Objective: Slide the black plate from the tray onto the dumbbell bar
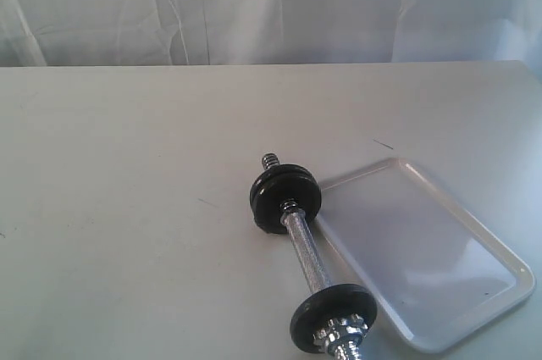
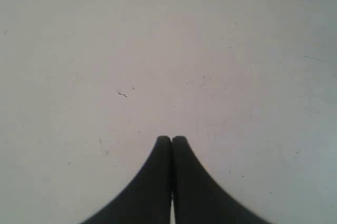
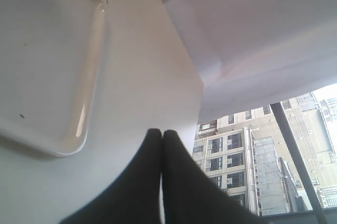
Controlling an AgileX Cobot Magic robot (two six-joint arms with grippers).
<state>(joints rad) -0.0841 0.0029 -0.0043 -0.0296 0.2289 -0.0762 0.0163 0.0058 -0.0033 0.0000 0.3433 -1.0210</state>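
Observation:
The dumbbell bar (image 1: pixel 306 250) lies on the table left of the white tray (image 1: pixel 474 233). It carries black discs at its far end (image 1: pixel 285 196) and one black disc (image 1: pixel 332 316) with a silver nut (image 1: pixel 343 330) at its near end. No disc lies in the tray, whose floor shows bare in both views (image 3: pixel 31 50). Neither gripper appears in the exterior view. My left gripper (image 2: pixel 171 138) is shut over bare table with nothing in it. My right gripper (image 3: pixel 161 132) is shut and empty, beside the tray's corner near the table edge.
The white table (image 1: pixel 127 207) stretches wide to the left of the bar. A pale curtain (image 1: pixel 271 4) hangs behind it. In the right wrist view the table edge (image 3: pixel 197 76) drops off, with a building beyond a window.

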